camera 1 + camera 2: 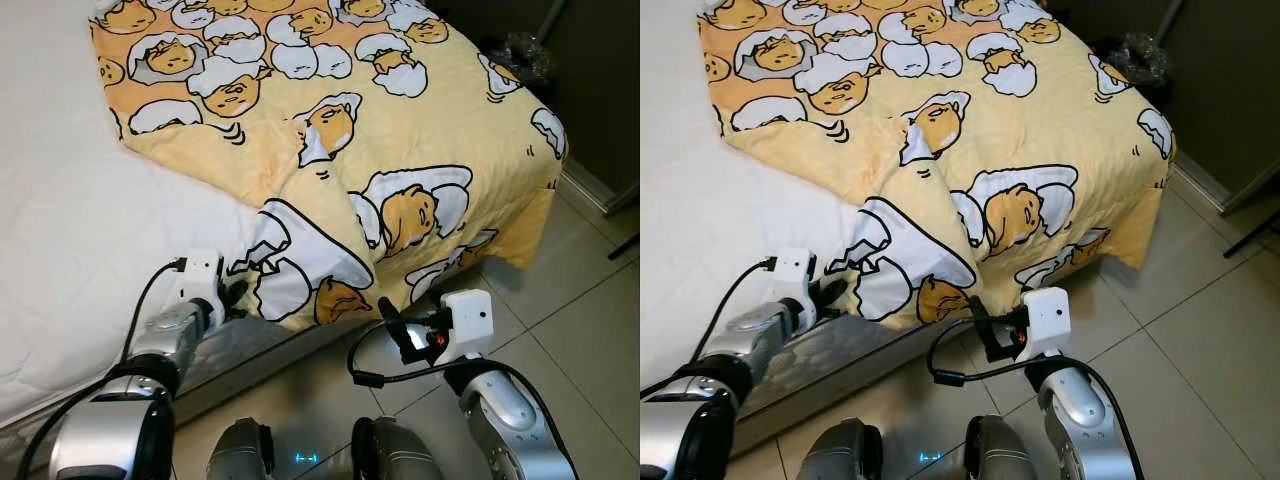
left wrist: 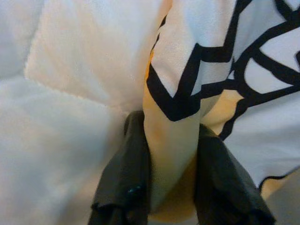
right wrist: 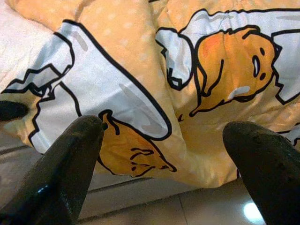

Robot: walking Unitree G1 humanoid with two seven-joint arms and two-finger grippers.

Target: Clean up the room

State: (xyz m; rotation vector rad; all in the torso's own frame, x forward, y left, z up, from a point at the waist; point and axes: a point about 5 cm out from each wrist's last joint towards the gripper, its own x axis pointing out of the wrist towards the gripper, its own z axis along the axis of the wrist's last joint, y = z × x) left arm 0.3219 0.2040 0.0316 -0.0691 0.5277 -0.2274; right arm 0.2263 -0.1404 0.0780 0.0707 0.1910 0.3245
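A yellow blanket (image 1: 380,130) printed with egg characters lies crumpled across the right part of the bed (image 1: 70,230), its long run going from the far left toward the near right, where it spills over the bed's corner and hangs toward the tiled floor (image 1: 570,330). One folded corner points down and to the near side, over the edge of the white mattress.

The left pincer (image 1: 236,297) is at that folded corner, at the bed's near edge. From the head views you only see its black tips against the cloth; the left wrist view settles it, showing the two dark fingers (image 2: 123,173) clenched on a fold of the blanket, yellow and white fabric squeezed between them.

The right pincer (image 1: 392,318) hovers higher than the left one, just beside the hanging blanket, apart from the cloth. Its wrist view shows the two fingers (image 3: 70,159) spread wide with nothing between them, the printed fabric beyond, and the left pincer's tip as a dark spot at the hem.

In the far right corner a dark, shiny, crinkled thing (image 1: 520,55) sits on the floor, too dim to make out. The blanket's far end is cut off by the frame.
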